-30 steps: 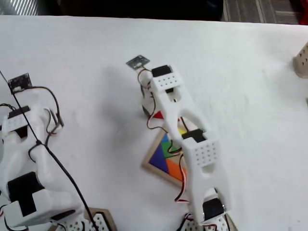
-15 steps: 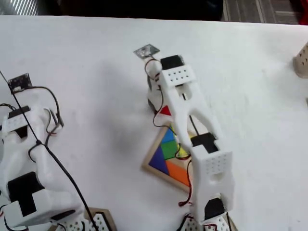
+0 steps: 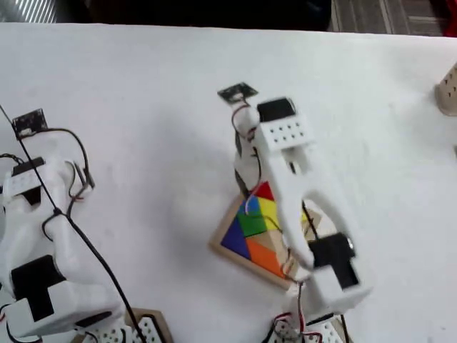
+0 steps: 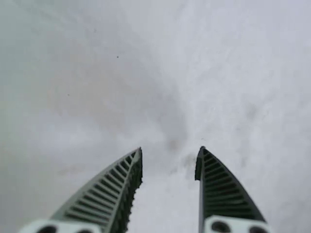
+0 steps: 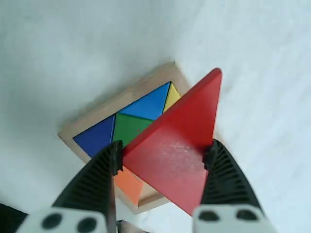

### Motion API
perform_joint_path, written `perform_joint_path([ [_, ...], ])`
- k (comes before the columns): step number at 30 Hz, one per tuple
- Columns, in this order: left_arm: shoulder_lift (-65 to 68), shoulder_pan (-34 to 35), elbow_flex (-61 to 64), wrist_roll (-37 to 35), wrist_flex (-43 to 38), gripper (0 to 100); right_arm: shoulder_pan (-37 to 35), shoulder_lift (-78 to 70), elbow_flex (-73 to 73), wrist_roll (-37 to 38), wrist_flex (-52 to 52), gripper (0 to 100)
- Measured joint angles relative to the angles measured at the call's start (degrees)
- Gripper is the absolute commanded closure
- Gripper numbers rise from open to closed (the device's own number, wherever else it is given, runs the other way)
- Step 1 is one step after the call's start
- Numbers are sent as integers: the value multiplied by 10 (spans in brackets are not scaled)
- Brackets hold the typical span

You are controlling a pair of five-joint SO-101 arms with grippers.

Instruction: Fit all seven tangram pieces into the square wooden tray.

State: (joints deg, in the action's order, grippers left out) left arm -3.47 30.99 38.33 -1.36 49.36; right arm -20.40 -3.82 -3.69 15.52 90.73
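Right gripper [image 5: 163, 150] clamps red triangle [image 5: 180, 138] by its edges — over tray [image 5: 92, 116] corner.

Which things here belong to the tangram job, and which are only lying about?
For the job: red triangle, held in the right end effector; wooden tray; fitted pieces: blue, green, yellow, orange.
Not for the job: perforated beige object at the high view's right edge; left end effector, open over the table.

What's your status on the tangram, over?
Right gripper shut on red triangle, over the tray. Left gripper open, above bare table. Nothing seen in the way.
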Motion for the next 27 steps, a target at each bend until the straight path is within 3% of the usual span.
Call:
perform_joint_path([
  [7, 0, 0, 0, 0, 0, 812, -2, 217, -287, 11, -132, 980],
  [12, 0, 0, 0, 0, 0, 812, 0, 253, -410, 53, -187, 919],
  [17, 0, 0, 0, 0, 0, 812, 0, 254, -450, 101, -212, 776],
  [27, 0, 0, 0, 0, 0, 812, -29, 254, -447, 109, -198, 762],
])
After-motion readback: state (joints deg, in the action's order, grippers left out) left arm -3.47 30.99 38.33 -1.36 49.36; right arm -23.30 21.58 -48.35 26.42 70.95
